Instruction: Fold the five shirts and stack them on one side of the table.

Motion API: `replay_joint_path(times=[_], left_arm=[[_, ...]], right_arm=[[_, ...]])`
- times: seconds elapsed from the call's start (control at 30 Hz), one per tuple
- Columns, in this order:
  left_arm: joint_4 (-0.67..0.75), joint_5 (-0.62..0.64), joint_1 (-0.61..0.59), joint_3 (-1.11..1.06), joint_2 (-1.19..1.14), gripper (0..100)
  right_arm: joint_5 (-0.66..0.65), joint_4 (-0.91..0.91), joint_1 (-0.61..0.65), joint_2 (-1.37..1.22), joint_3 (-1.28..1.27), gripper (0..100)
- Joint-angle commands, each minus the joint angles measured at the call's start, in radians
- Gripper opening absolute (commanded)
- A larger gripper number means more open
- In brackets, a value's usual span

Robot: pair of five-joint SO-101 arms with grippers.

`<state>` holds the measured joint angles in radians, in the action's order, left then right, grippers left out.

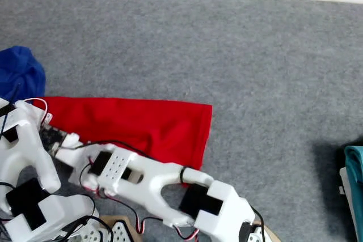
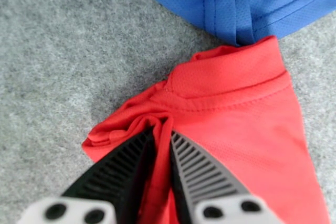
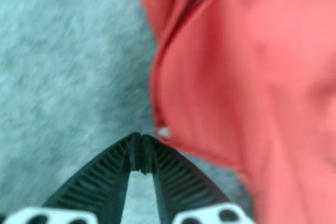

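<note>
Near the left edge of the grey felt tabletop we had our left tool clamped on the half-folded red fabric shirt, with our right tool pressed together beside it; a crumpled blue mesh shirt lay unfolded.

No readable text, label or number appears anywhere.

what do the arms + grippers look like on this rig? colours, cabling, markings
Left arm and right arm: white shells, black servo blocks, loose red, black and white wires; the right has a plate of small holes. Left gripper and right gripper: black ribbed tapering fingers on pale bases with screw holes.
</note>
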<state>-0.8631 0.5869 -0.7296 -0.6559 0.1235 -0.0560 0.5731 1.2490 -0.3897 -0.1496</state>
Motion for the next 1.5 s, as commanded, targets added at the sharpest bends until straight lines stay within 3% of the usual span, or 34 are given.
replay_joint_path(times=[0.0, 1.0, 1.23, 1.47], left_arm=[[0.011, 0.009, -0.010, 0.004, 0.005, 3], [0.014, 0.009, -0.005, -0.018, 0.005, 3], [0.014, 0.009, -0.005, -0.018, 0.005, 3], [0.014, 0.008, -0.005, -0.018, 0.005, 3]], right_arm=[[0.020, -0.076, -0.058, 0.022, 0.041, 0.8], [0.018, -0.217, -0.280, 0.094, 0.045, 0.8], [0.021, 0.059, -0.137, 0.334, -0.008, 0.8], [0.106, 0.028, -0.036, 0.433, -0.254, 5.9]])
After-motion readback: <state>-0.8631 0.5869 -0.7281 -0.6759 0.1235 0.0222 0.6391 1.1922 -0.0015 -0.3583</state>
